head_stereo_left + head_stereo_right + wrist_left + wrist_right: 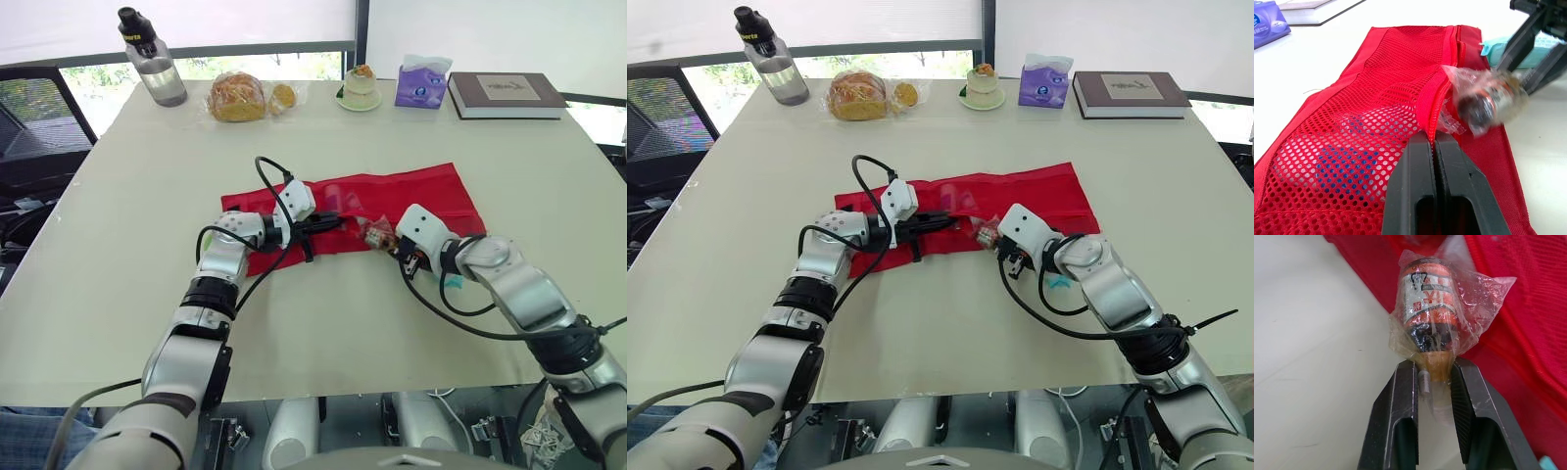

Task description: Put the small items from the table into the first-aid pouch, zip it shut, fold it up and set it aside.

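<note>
Red pouch (411, 196) lies flat at mid-frame in the head view, long side running left to right. The left fingers (1410, 186) are pressed tight together, pinching the zipper edge of the mesh pocket and lifting that lip a little. Something blue (1347, 166) shows through the mesh. Right beside them, the right fingers (1396, 416) clamp the cap end of the wrapped bottle (1427, 308). Its body points at the raised lip, its crinkled plastic touching the red fabric at the pouch's lower edge. A teal packet (453, 281) sits on the table (118, 294) beneath the right forearm, near the pouch's lower right corner.

Bare table stretches across the left and the bottom of the frame, and a band of it runs above the pouch's upper edge. Along the far edge stand the water bottle (152, 64) at upper left, bread (237, 98), cupcake (361, 86), tissue pack (421, 86), and book (505, 95) at upper right, all well apart from the pouch.
</note>
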